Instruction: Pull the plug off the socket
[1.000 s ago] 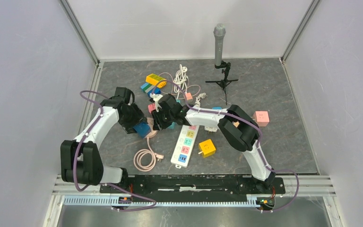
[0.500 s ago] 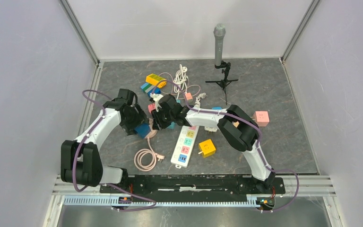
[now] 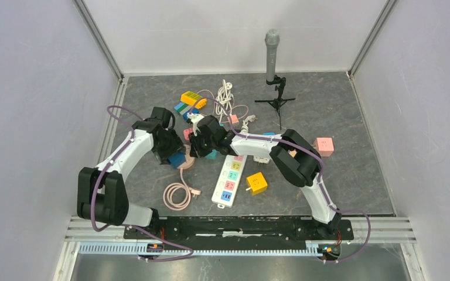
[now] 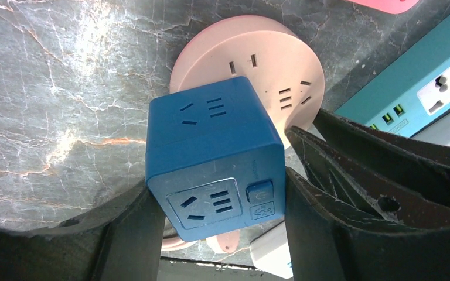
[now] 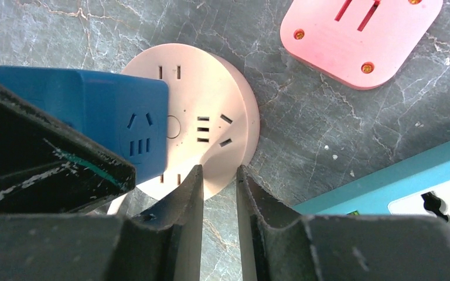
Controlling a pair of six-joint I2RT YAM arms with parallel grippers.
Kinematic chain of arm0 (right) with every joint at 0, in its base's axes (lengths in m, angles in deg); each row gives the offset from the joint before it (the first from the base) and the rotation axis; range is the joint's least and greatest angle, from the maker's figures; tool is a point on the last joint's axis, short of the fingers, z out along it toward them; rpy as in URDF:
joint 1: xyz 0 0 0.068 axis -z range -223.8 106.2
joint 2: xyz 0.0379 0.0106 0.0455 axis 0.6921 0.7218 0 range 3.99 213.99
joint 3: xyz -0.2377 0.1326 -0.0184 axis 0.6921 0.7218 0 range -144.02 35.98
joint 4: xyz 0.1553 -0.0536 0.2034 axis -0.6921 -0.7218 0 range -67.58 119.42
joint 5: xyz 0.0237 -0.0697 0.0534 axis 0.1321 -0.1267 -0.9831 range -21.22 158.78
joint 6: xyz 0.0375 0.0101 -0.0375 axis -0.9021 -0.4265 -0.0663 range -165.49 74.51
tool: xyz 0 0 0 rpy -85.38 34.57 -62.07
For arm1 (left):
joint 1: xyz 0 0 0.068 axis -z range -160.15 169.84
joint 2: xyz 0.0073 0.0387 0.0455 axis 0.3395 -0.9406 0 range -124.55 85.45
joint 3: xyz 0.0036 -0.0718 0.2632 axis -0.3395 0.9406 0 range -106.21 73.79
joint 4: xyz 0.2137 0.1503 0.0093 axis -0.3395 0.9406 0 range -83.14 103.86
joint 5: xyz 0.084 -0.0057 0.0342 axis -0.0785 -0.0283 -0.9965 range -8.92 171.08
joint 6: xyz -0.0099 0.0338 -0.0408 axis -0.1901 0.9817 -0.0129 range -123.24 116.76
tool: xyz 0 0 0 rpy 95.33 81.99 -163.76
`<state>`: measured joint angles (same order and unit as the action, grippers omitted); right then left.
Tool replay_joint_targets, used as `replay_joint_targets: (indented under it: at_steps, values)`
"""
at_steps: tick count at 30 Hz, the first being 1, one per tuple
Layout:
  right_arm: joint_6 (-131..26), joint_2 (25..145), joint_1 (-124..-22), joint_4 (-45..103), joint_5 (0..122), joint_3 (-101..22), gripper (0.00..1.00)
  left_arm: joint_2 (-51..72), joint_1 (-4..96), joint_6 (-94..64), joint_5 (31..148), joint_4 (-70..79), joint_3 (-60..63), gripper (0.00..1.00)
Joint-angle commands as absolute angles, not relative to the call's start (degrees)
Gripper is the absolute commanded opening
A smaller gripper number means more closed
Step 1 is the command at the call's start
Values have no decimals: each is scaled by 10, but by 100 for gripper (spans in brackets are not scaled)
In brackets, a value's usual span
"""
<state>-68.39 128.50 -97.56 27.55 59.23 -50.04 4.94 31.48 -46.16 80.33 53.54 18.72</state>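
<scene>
Pinching the blue cube plug (image 4: 211, 134) between the jaws of the left gripper (image 4: 217, 175), one black finger (image 4: 129, 234) pressed to each side face. Sits dead centre between those jaws, seated on top of the pink round socket (image 4: 205, 58) and covering the half of it nearest the left wrist. Shows slotted outlets on both faces in sight, plus a small square button on the face toward the wrist, marked with a power symbol and a tiny pictogram beneath, too fine to read. Over to the right gripper (image 5: 218, 172) now: jaws drawn nearly together, only a thin slit left, tips planted at the near rim of the pink disc, just beside the cube. Cannot tell whether nipping that rim or merely resting on it. Beyond the right jaws and off to one side, a pink square block (image 5: 360, 35) lying with two slots and orange screw heads upward. Closer in on that same side, the corner of a teal power strip (image 5: 387, 187) with a white multi-pin outlet. Seen from overhead, meeting head-on over the cube, left jaws from one flank, right jaws from the other. Back toward the arm bases from the right jaws, a white strip (image 3: 229, 175) of coloured outlets, with a yellow cube (image 3: 256, 182) just beside it.
</scene>
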Motion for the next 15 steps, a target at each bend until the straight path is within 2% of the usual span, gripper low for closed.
replay_joint_targets:
  at_steps: [1, 10, 15]
  values:
    - [-653, 1350, -991, 197, 611, -473, 19, 73, 324, -434, 926, 545, 141, 32]
    - [-650, 1353, -991, 203, 598, -480, 19, 82, 321, -423, 991, 549, 131, 27]
    - [-651, 1366, -990, 209, 583, -490, 26, 89, 321, -382, 1005, 552, 126, 26]
